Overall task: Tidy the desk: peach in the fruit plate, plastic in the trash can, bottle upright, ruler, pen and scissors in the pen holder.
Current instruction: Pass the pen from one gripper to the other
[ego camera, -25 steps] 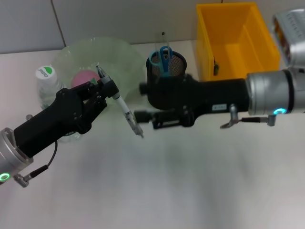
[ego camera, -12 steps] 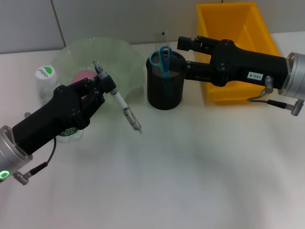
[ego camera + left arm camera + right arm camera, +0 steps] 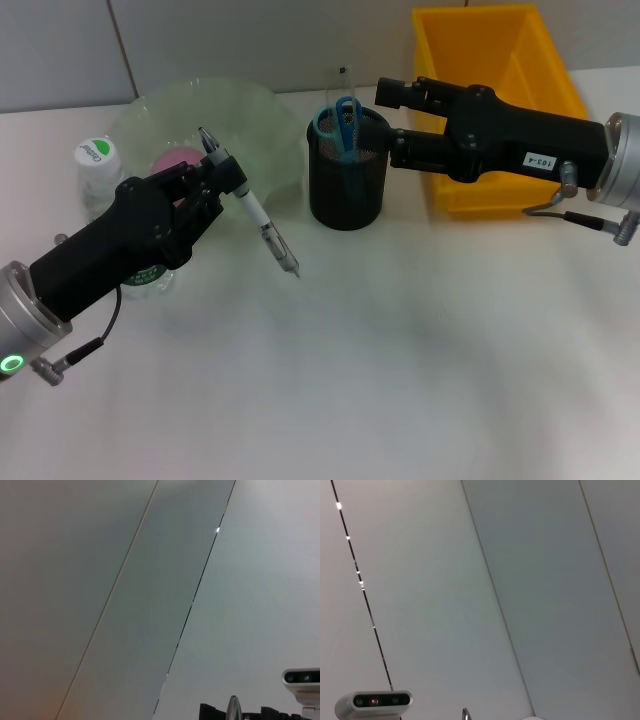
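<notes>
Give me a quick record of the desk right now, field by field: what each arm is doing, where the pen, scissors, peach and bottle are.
left end effector: shut on the pen, in front of the fruit plate
pen: tilted, tip up, above the table
right end effector: beside the pen holder's rim, holding nothing visible
pen holder: upright, black mesh
scissors: in the pen holder, blue handles up
peach: in the fruit plate
bottle: upright, beside the plate
trash can: yellow, behind the right arm
</notes>
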Robot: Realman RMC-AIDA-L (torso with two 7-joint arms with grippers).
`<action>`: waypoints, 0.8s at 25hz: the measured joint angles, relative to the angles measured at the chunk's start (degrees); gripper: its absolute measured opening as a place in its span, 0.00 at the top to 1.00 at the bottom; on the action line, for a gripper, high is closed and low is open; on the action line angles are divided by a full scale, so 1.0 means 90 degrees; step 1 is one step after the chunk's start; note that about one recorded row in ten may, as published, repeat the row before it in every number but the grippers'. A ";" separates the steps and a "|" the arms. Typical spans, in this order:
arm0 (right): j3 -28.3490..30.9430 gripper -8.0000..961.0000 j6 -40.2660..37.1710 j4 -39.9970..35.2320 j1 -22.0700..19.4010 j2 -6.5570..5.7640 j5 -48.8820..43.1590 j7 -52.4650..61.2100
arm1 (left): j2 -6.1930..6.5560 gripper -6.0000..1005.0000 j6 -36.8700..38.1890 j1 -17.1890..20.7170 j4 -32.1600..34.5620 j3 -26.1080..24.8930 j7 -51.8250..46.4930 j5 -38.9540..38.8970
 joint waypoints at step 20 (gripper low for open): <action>0.0062 0.19 -0.0082 0.0085 -0.0007 0.0000 0.0000 0.0003 | 0.0014 0.85 -0.0009 -0.0011 -0.0163 -0.0068 -0.0018 -0.0302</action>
